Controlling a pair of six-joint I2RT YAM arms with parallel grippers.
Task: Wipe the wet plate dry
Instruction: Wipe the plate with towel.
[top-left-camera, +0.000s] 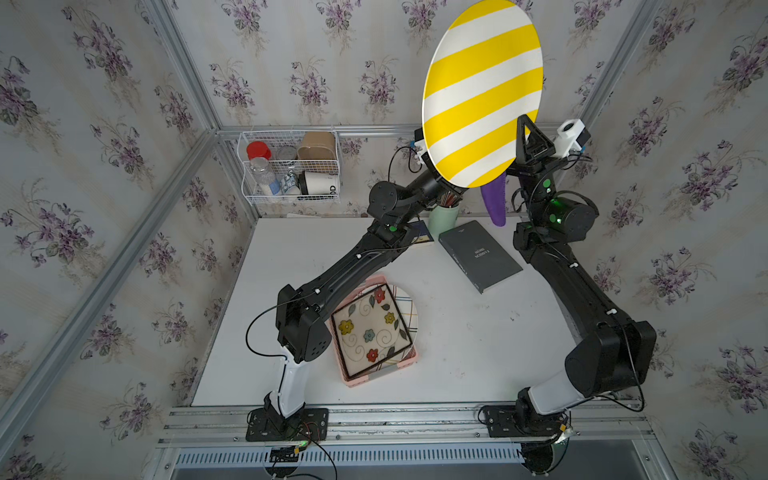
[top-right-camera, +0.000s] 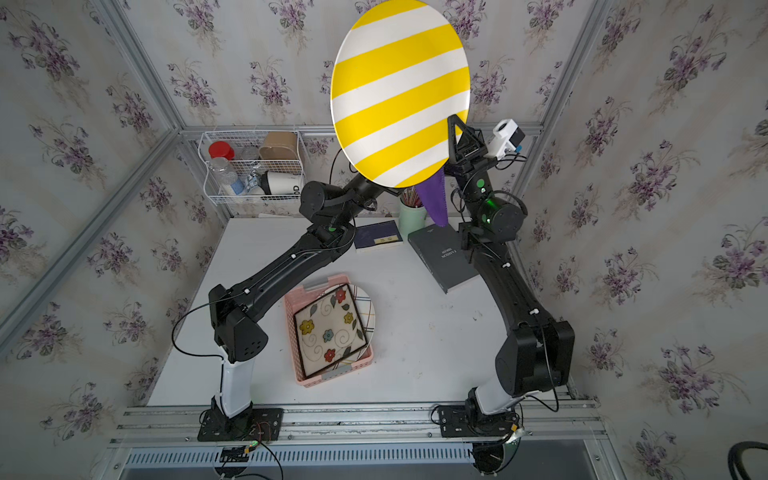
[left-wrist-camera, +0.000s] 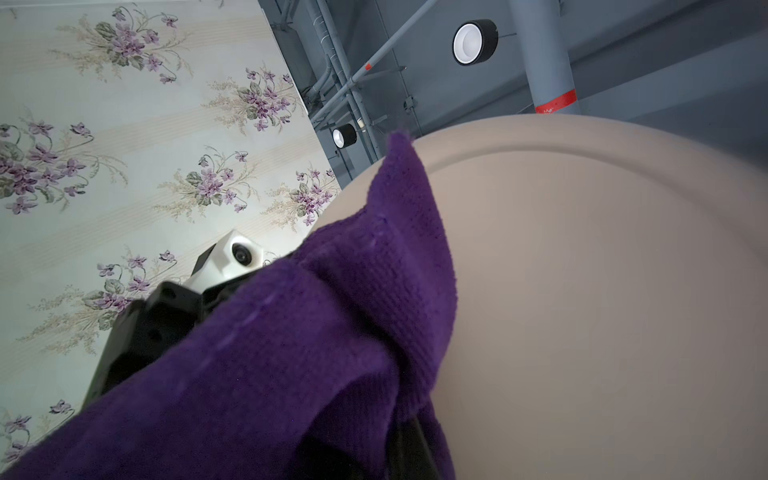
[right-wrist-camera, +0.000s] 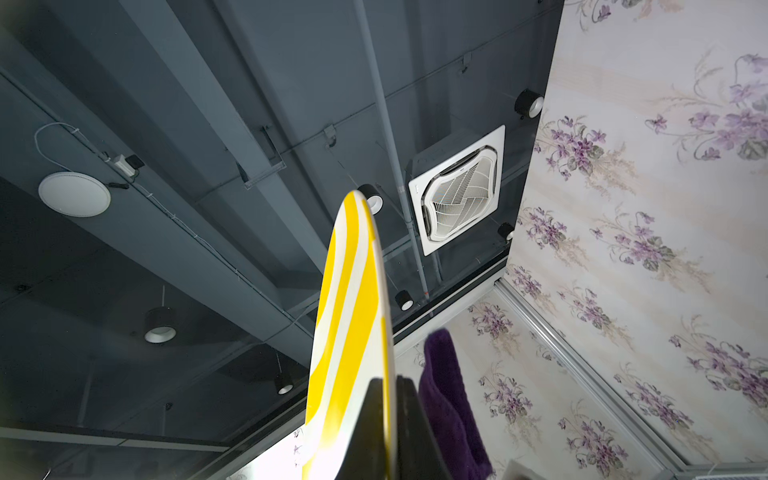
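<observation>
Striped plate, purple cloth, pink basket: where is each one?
striped plate (top-left-camera: 482, 91), in a top view, middle of its striped face.
purple cloth (left-wrist-camera: 291, 353), in the left wrist view, its bunched middle.
pink basket (top-right-camera: 291, 328), in a top view, its side wall.

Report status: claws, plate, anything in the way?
Right claw shut on plate rim, plate upright in the air. Left claw shut on cloth, cloth against plate's plain back. Nothing between them.
</observation>
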